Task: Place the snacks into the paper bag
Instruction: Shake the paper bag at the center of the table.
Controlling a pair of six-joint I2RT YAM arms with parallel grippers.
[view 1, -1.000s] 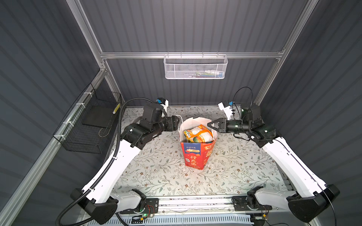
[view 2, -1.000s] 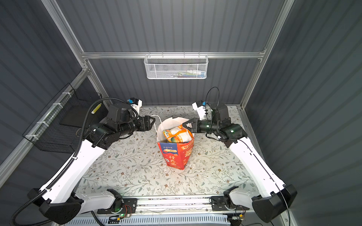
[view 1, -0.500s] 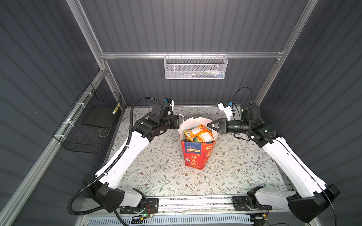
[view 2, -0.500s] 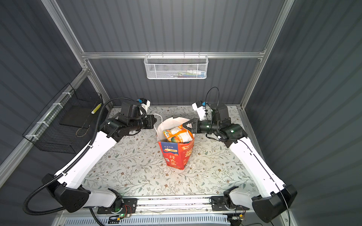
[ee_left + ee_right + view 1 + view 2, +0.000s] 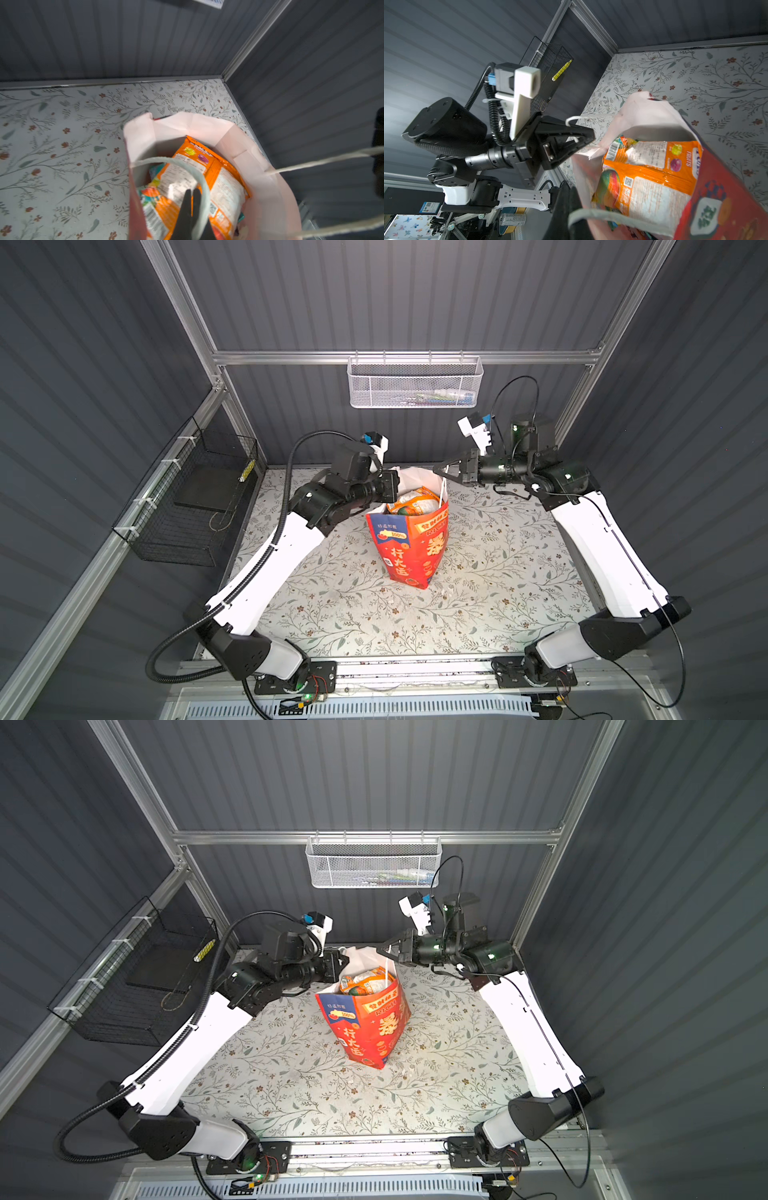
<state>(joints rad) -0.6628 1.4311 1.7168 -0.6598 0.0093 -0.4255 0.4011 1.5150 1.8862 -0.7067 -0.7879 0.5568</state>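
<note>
**Layout.** A tall red paper gift bag (image 5: 409, 547) hangs tilted just over the floral-patterned tabletop (image 5: 519, 572), at mid-width and nearer the back wall. Inside it lie glossy plastic snack packets (image 5: 415, 501), stacked, the topmost near the rim. The black left gripper (image 5: 591, 136) is at the bag's left rim, and the black right gripper (image 5: 436, 468) is above its right rim. One white cord handle (image 5: 311, 163) stretches from the rim to the right gripper. The second cord handle (image 5: 166, 159) curves just beside the left gripper. A white mesh basket (image 5: 415, 385) hangs on the back wall, above and behind the bag. A black wire basket (image 5: 195, 506) hangs on the left wall, beside the table's left edge.
</note>
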